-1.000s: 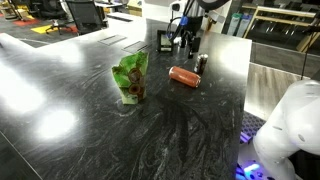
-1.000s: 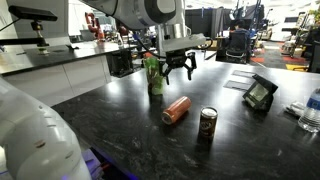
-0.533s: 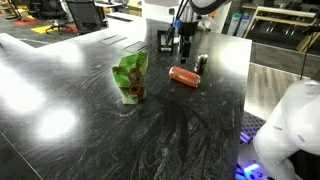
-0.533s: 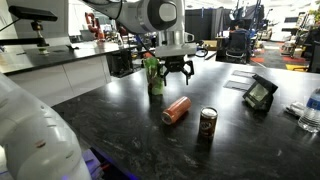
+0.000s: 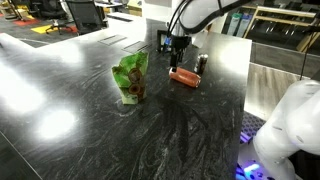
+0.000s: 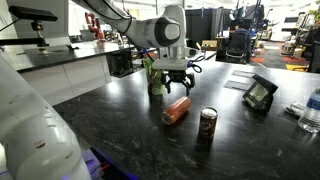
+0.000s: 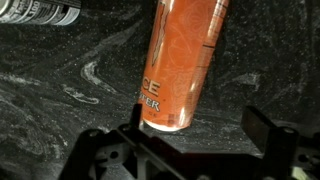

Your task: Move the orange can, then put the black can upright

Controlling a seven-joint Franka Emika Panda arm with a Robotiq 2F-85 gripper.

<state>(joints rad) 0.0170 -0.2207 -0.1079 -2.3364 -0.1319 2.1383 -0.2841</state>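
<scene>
Since the orange can (image 7: 180, 60) lies on its side on the tabletop (image 5: 60, 100), the gripper (image 6: 176, 89) hangs just above it, jaws spread to straddle its width; the black can (image 6: 208, 124) stands near, seemingly upright.

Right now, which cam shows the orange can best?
Wrist view: the orange can is in the upper middle of the frame, lying on its side with its label partly readable, just beyond the open gripper. Both exterior views show it only small, lying on its side below the gripper.
</scene>
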